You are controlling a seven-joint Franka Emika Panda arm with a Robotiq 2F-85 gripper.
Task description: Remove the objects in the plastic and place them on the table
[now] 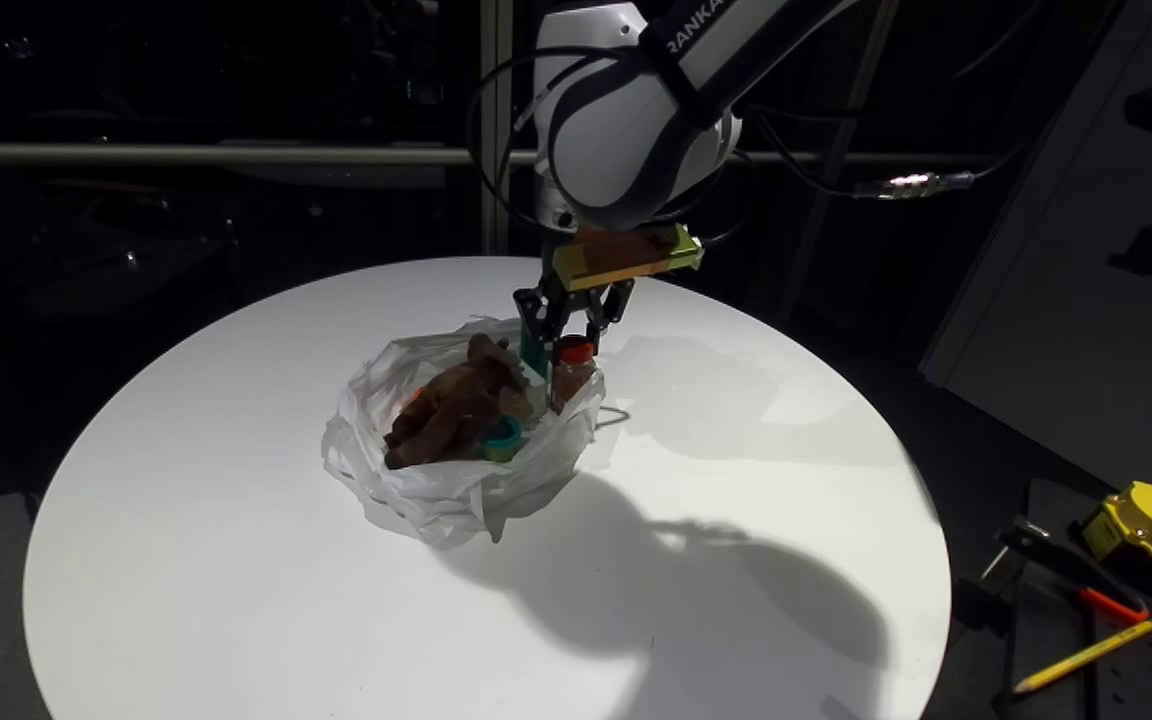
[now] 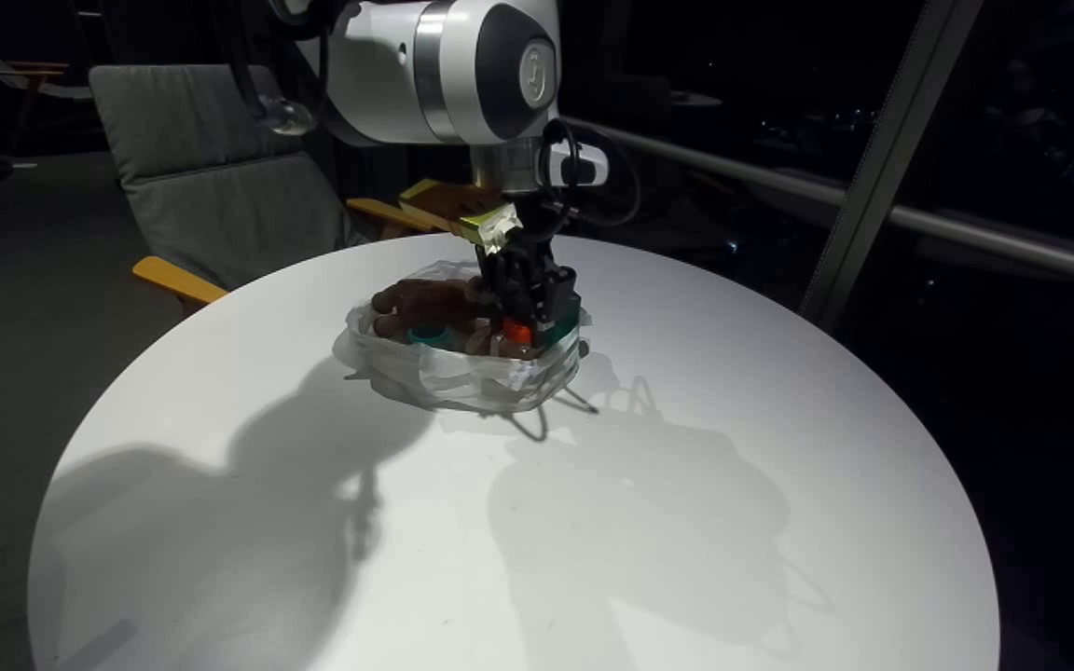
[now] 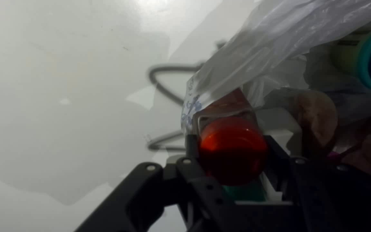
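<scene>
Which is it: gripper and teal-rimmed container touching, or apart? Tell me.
Apart: the wrist view shows the teal-rimmed container at upper right, clear of the gripper, with crinkled plastic visible between them.

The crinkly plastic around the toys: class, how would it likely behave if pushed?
The plastic would likely fold easily: it looks thin and wrinkled. It seems light for its size, being filmy and partly see-through. The brown plush animal inside might weigh it down somewhat.
</scene>
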